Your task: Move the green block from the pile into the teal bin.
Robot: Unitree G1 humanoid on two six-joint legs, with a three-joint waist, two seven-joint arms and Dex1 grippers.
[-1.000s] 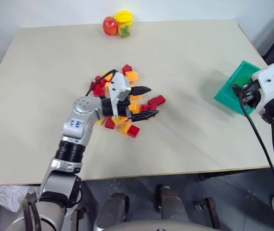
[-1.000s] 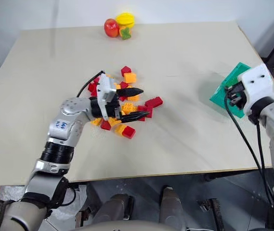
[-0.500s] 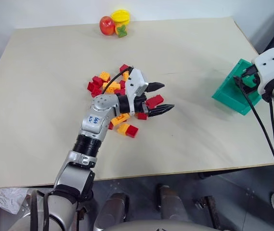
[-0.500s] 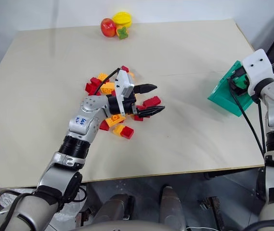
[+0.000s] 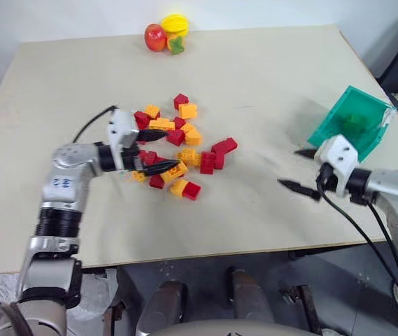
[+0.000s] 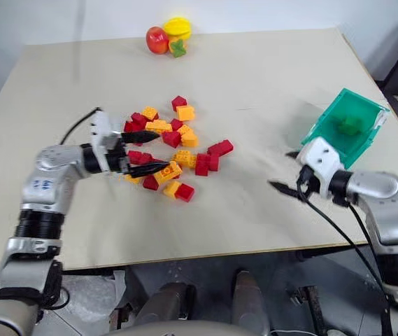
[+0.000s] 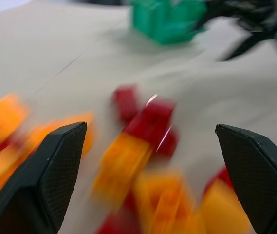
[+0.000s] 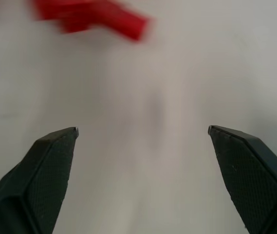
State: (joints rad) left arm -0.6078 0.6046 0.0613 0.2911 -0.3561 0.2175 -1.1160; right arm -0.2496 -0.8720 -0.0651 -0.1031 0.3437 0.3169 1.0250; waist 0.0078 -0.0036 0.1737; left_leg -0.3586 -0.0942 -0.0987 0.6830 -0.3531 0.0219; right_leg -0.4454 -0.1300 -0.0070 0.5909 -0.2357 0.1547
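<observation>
The right claw (image 6: 291, 173), a second ago over the teal bin (image 6: 324, 122), now hangs wide and empty at the bin's 8 o'clock. The green block (image 6: 349, 124) lies inside, so the move looks done. The left claw (image 6: 153, 151), also wide, has pulled back to the pile's (image 6: 174, 150) 9 o'clock edge. Blue writing on the left arm is unreadable.

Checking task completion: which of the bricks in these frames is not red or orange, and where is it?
The green block, lying inside the teal bin; every brick in the pile is red or orange.
</observation>
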